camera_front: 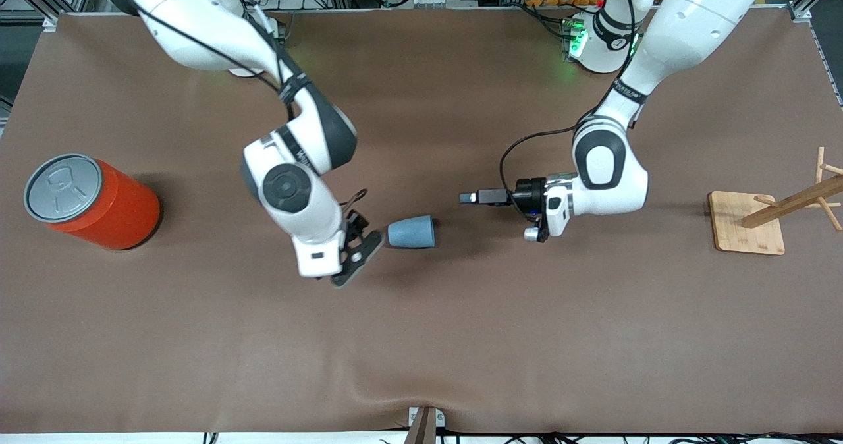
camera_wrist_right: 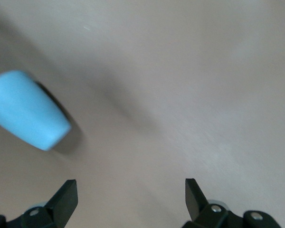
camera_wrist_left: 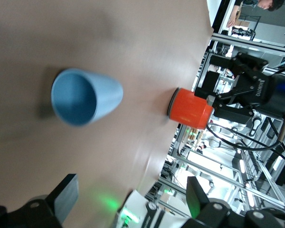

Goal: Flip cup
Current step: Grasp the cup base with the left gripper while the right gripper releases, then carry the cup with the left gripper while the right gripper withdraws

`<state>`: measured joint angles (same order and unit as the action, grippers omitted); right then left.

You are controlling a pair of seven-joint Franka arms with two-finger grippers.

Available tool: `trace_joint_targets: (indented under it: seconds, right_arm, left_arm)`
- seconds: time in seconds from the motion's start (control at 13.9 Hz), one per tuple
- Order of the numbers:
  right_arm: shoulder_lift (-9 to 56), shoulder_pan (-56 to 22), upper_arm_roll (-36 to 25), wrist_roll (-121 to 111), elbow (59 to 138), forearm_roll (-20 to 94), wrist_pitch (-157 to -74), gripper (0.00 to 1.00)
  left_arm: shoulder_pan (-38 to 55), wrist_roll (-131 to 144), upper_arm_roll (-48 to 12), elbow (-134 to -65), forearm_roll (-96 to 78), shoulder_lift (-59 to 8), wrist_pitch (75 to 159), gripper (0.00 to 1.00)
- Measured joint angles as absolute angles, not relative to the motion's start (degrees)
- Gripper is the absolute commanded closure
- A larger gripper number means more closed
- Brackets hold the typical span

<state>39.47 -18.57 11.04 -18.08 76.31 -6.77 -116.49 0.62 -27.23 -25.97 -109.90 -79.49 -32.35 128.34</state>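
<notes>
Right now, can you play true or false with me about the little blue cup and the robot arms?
1. The cup lies on its side on the table. True.
2. The right gripper is holding the cup. False: it is open beside the cup, not gripping it.
3. The cup's open mouth faces the left gripper. True.
4. The orange can lies tipped over. False: it stands upright, grey lid up.
5. The cup hangs on the wooden rack. False: the cup is on the table between the two grippers.
</notes>
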Motion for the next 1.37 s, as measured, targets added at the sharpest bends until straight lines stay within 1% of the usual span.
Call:
trace_joint_targets:
  seconds: [0.14,0.29,0.36,0.43,0.58,0.94,1.15,1.22,1.37]
  right_arm:
    - [39.75,-17.60,10.40,-16.08,77.10,-6.77,-116.14,0.00]
    - [39.84,-17.59,9.96,-11.74,78.40,-6.78,-116.14,0.00]
    - [39.86,-17.60,9.94,-8.94,78.89,-6.79,-116.14,0.00]
    - [39.88,-17.58,9.84,-6.35,79.42,-6.81,-116.13,0.00]
    - [39.93,-16.98,9.33,-2.56,80.83,-6.81,-116.17,0.00]
    - [42.00,-8.86,8.85,-1.30,83.36,-6.78,-116.74,0.00]
    - [42.88,-5.53,8.91,-1.31,86.94,-6.75,-121.38,0.00]
    - [42.94,-5.34,8.92,-1.30,88.66,-6.74,-123.74,0.00]
    - [43.04,-5.36,9.09,-1.06,90.97,-6.74,-126.73,0.00]
  left_arm:
    - [1.83,-28.25,-25.85,-106.11,-79.48,-35.88,129.36,0.02]
    - [3.98,-29.91,-25.86,-103.09,-79.48,-39.17,132.21,0.04]
    - [5.45,-30.44,-25.85,-101.72,-79.48,-40.57,134.24,0.08]
    - [6.87,-30.84,-25.80,-100.37,-79.48,-41.79,135.78,0.14]
    - [9.06,-31.77,-25.48,-98.60,-79.48,-43.42,137.08,0.19]
    - [9.82,-33.69,-25.04,-98.10,-79.48,-44.93,137.23,0.21]
    - [9.85,-35.34,-24.50,-98.10,-79.48,-45.42,137.23,0.32]
    - [9.87,-35.57,-24.37,-98.11,-79.48,-45.57,137.22,0.36]
    - [10.43,-36.03,-24.35,-98.09,-79.48,-46.03,137.22,0.42]
